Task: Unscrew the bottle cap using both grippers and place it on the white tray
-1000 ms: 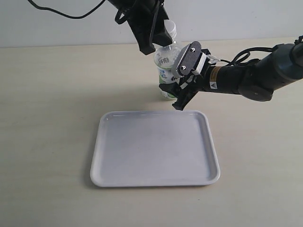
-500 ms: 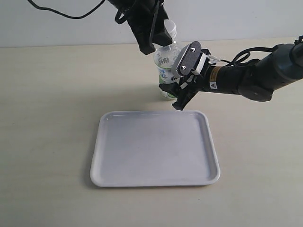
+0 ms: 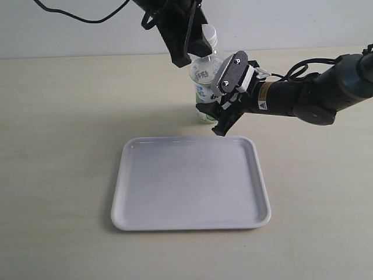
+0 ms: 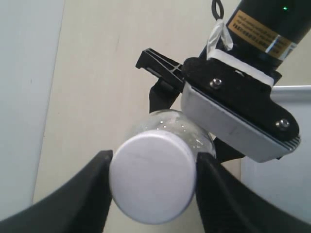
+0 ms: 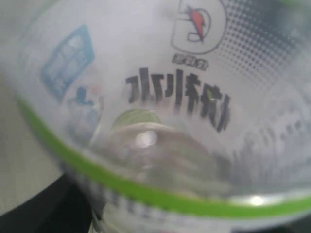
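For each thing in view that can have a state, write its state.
bottle cap: on the bottle, gripped
bottle: upright, capped, gripped
left pincer: shut on the bottle cap
right pincer: shut on the bottle
white tray: empty

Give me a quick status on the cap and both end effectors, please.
Left end effector closed on bottle cap, cap on the bottle. Right end effector clamps the bottle body. White tray bare, nothing in the way.
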{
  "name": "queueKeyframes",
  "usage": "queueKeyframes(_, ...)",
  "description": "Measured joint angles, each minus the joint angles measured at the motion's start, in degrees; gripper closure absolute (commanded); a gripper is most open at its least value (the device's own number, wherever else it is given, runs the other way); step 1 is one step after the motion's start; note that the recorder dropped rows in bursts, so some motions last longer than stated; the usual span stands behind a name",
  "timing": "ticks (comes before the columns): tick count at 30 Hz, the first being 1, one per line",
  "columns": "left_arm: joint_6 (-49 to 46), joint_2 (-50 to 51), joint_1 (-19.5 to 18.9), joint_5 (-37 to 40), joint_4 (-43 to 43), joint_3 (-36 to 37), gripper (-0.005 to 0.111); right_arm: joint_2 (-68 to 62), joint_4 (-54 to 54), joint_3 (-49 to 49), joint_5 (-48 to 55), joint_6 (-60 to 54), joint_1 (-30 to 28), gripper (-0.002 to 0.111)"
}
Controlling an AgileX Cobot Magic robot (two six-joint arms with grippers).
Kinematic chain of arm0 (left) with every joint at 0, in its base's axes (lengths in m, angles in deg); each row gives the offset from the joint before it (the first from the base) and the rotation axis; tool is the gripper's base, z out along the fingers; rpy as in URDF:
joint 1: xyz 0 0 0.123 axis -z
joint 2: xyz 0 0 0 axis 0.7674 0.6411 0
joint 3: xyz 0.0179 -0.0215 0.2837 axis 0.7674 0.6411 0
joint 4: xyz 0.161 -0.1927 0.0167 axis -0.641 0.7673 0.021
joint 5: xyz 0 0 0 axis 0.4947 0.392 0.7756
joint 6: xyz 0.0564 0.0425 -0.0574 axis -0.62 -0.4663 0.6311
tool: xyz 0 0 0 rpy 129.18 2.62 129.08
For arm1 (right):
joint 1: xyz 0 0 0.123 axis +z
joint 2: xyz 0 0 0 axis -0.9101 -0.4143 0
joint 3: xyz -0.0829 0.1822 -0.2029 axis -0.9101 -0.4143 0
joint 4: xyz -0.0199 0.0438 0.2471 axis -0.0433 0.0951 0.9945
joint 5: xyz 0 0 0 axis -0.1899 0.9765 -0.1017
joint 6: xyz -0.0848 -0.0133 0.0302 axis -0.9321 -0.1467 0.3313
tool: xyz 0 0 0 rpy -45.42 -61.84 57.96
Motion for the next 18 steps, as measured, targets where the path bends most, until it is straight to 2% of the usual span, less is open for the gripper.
queueKeyframes(18, 0.59, 0.00, 0.00, 0.00, 0.00, 0.00, 0.081, 0.00, 0.00, 0.00, 0.10, 0.00, 0.00, 0.108)
